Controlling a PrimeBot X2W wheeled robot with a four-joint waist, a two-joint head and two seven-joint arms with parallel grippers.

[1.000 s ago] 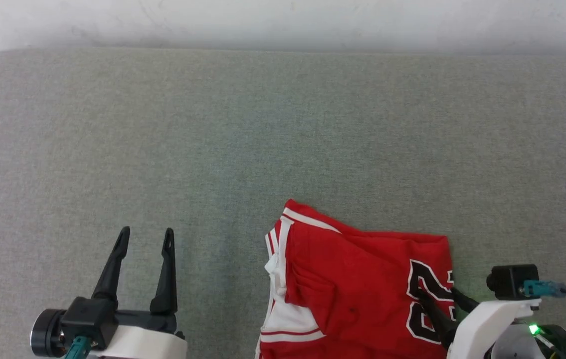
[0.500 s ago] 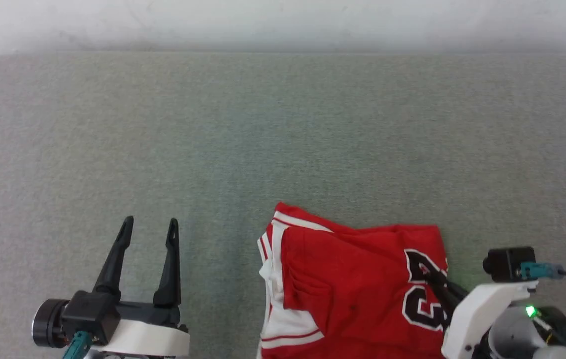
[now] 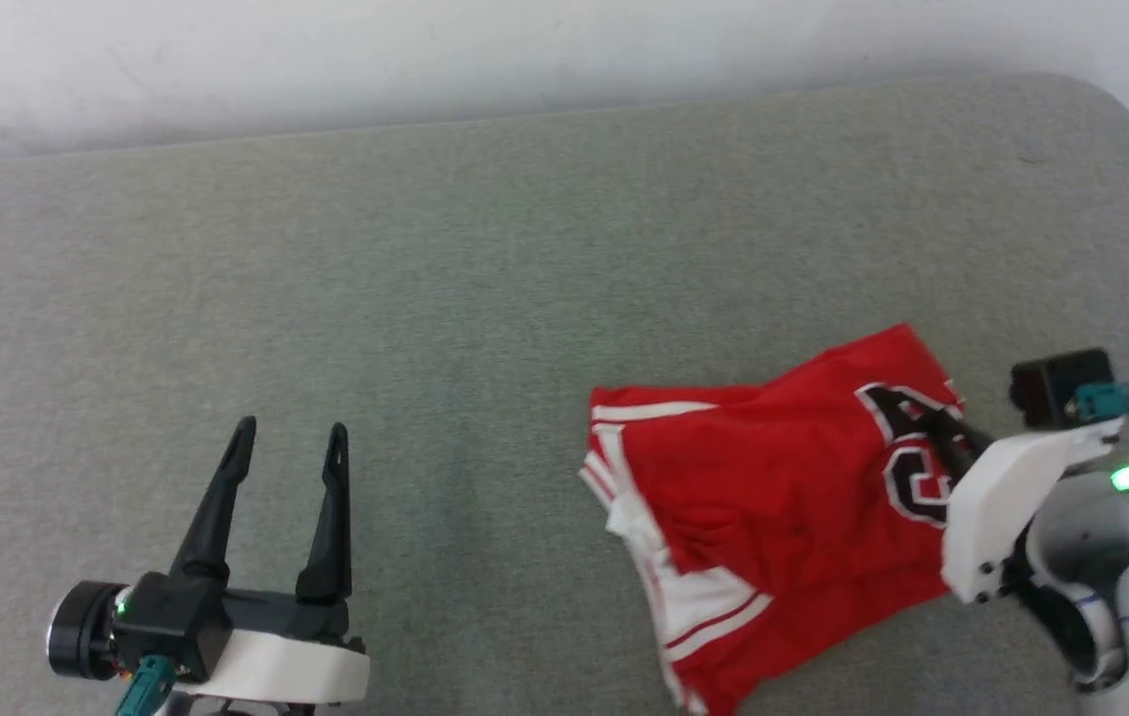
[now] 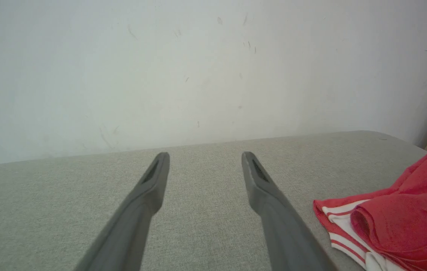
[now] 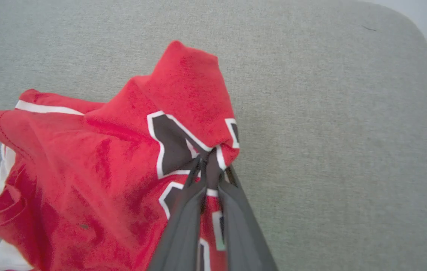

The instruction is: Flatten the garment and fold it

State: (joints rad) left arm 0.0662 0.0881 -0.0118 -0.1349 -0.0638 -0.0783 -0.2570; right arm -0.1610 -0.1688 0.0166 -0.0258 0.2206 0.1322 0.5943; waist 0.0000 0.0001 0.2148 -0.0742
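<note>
The garment point(image 3: 773, 487) is a red jersey T-shirt with white striped sleeves and a black, white-outlined number. It lies crumpled at the lower right of the grey surface point(image 3: 484, 259). My right gripper point(image 3: 940, 430) is shut on the garment at its printed number. In the right wrist view the two dark fingers point(image 5: 232, 195) pinch a bunch of the red cloth point(image 5: 123, 158), which rises toward them in a peak. My left gripper point(image 3: 290, 443) hovers open at the lower left, well apart from the garment. In the left wrist view a striped sleeve point(image 4: 352, 222) lies right of that gripper point(image 4: 205, 160).
A white wall point(image 3: 425, 50) runs behind the grey surface. The surface's rounded far right corner point(image 3: 1121, 109) lies beyond the garment. Bare grey surface stretches between the two grippers and across the back.
My right gripper has shut on the garment's number and pulled that part up and away; the cloth now slants toward it. The head camera has turned right. The left gripper stays open.
</note>
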